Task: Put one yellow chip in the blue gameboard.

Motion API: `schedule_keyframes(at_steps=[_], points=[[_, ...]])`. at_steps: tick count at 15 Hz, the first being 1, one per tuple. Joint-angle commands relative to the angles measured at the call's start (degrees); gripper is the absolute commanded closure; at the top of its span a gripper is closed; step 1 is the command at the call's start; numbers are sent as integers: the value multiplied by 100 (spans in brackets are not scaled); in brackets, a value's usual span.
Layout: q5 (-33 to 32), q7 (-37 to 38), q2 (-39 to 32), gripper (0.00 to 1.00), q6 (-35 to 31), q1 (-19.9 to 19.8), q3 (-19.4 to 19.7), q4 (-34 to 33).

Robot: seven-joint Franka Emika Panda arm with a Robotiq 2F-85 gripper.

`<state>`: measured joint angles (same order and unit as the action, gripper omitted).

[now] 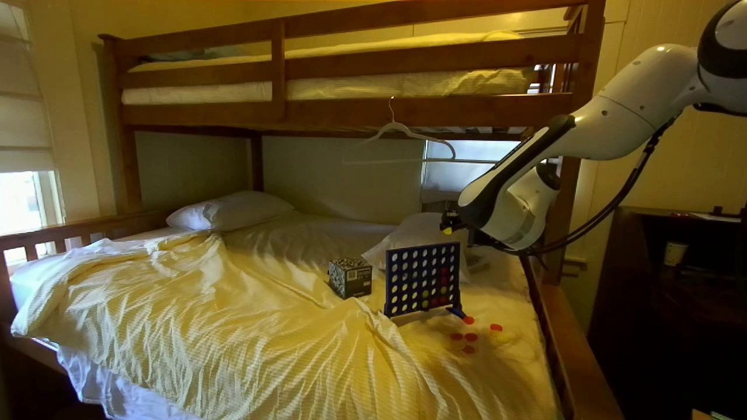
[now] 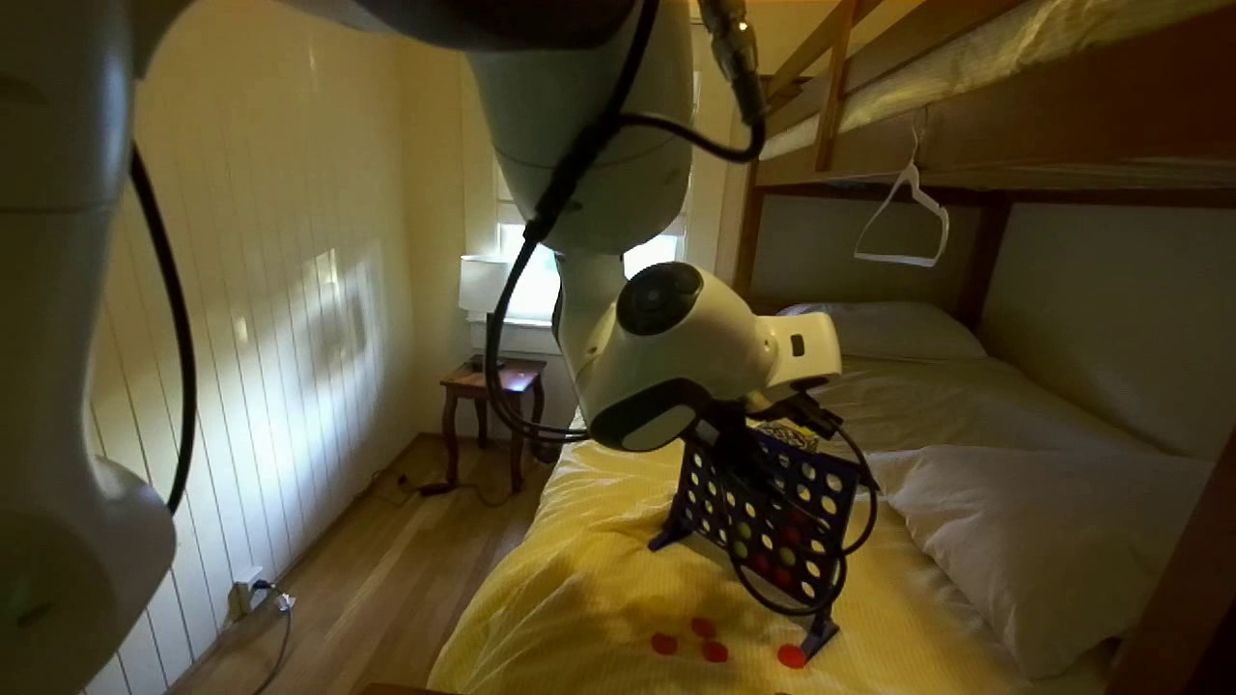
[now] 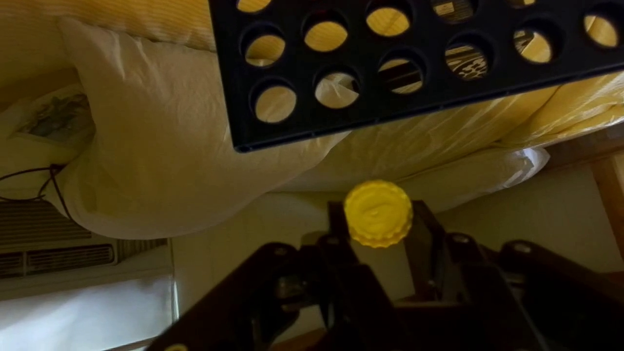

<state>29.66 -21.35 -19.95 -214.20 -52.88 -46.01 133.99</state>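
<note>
Fingers point(image 3: 337, 222) of the black gripper point(image 3: 379, 217) pinched together as far as the yellow chip point(image 3: 378, 212) between them allows, chip gripped. Chip: round, flat, plastic-looking, bright yellow, notched rim, faint raised mark mid-face. It's up in the air near the top edge of the blue gameboard point(image 1: 422, 280), with a gap between. Gameboard: hard dark-blue plastic, upright square grid, rows of round holes, small feet; red and yellow discs point(image 1: 443, 272) sit in some lower holes toward the robot-side end. It stands on the soft, crinkled yellow cover point(image 1: 245, 326) of the wooden bed point(image 1: 575, 356), near the bed's robot-side edge. Loose red chips point(image 1: 470, 337), flat and round, lie by the board's foot, near that same edge. Dark patterned box point(image 1: 350, 277), cube-shaped, sits beside the board, farther in from the edge. Soft white pillow point(image 1: 405, 233) behind the board.
</note>
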Motion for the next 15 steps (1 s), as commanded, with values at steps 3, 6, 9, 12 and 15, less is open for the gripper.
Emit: schedule_keyframes(at_steps=[3, 6, 9, 12, 15], points=[[234, -321, -159, 90, -138, 460, 330, -187], [282, -367, -184, 90, -165, 662, 488, -216], [412, -420, -279, 90, -316, 909, 658, -317], [472, -469, -435, 90, -526, 1165, 817, -451], [608, -600, -604, 90, -727, 1452, 1012, -611]])
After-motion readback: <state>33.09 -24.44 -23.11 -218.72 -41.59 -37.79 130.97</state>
